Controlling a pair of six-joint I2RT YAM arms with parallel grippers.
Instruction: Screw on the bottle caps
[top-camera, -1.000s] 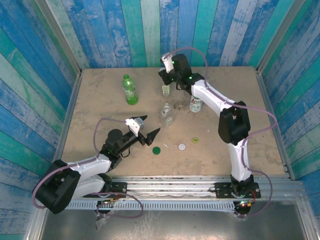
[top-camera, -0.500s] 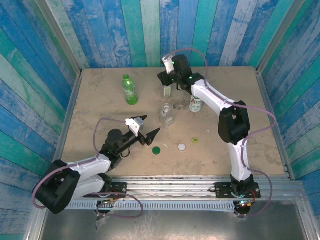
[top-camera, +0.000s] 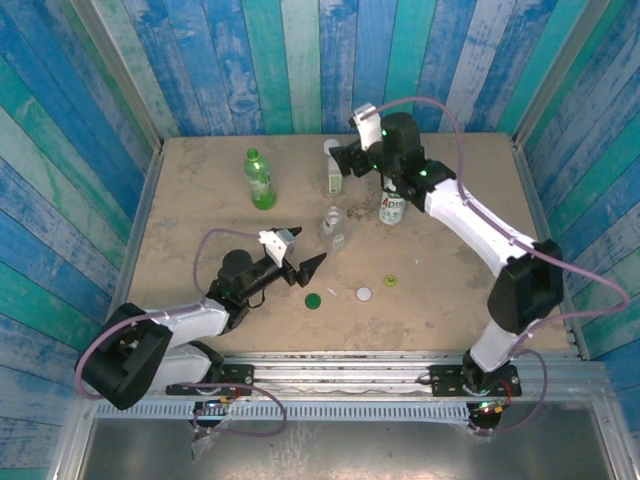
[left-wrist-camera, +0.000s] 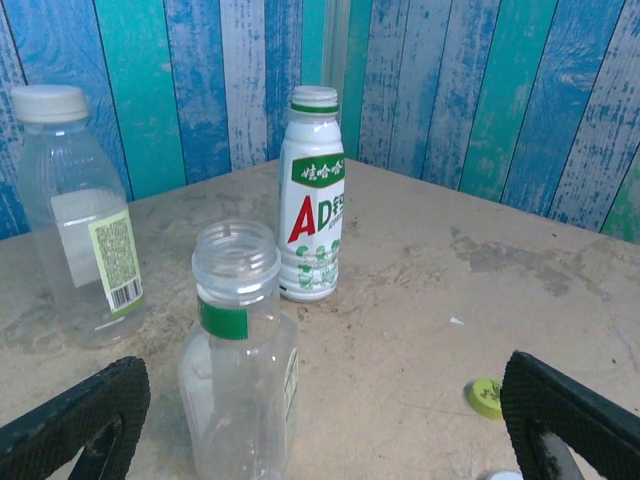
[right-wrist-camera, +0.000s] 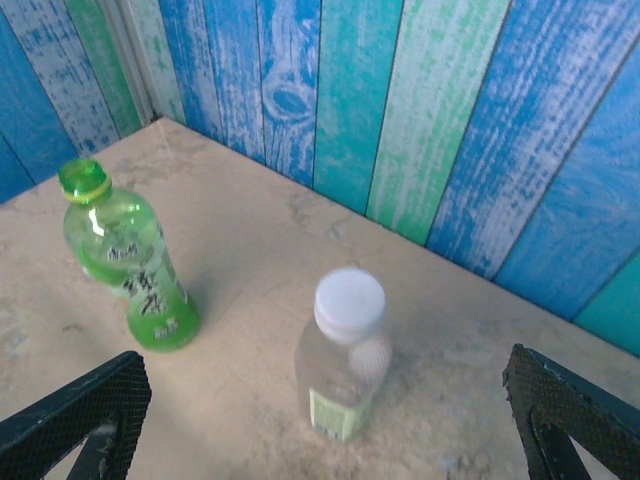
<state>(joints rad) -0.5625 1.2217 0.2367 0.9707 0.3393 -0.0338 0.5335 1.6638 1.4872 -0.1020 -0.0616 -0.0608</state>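
We find the left claw (left-wrist-camera: 320, 415) spread wide and empty. An uncapped bottle (left-wrist-camera: 240, 370) stands just ahead of it, with loose caps (top-camera: 364, 294) off to its right. The right claw (right-wrist-camera: 320, 420) gapes empty over a capped bottle (right-wrist-camera: 345, 350). We judge the caps light and slick: pinch across the rim.

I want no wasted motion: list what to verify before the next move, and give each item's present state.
1. Cap on far clear bottle: ok.
2. Cap on green bottle: not ok, neck open.
3. Cap on near clear bottle: not ok, neck open.
4. Cap on white AD bottle: cannot tell.
5. Open and empty, left pincer and right pincer: ok.
6. Loose on the table, dark green cap, white cap, yellow-green cap: ok.
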